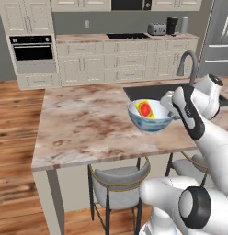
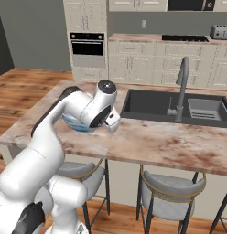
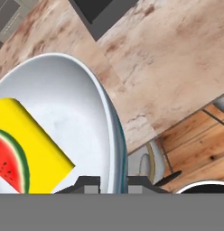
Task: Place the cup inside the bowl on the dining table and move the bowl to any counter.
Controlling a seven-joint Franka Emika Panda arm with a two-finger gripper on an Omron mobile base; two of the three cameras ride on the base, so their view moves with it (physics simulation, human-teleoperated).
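Bowl (image 1: 150, 120) is pinched at its rim by the claw (image 3: 113, 182), one finger inside the wall and one outside. The bowl is seen raised above the worktop (image 1: 83, 124), near the edge with the stools (image 1: 118, 186) and beside the sink (image 2: 172, 107). Cup (image 1: 145, 109) is lying tilted inside the bowl, red watermelon print visible.

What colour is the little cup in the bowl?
Bright yellow cup, red watermelon print; hand view shows it best.

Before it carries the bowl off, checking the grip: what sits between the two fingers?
The bowl's rim, seen in the hand view; the cup lies inside.
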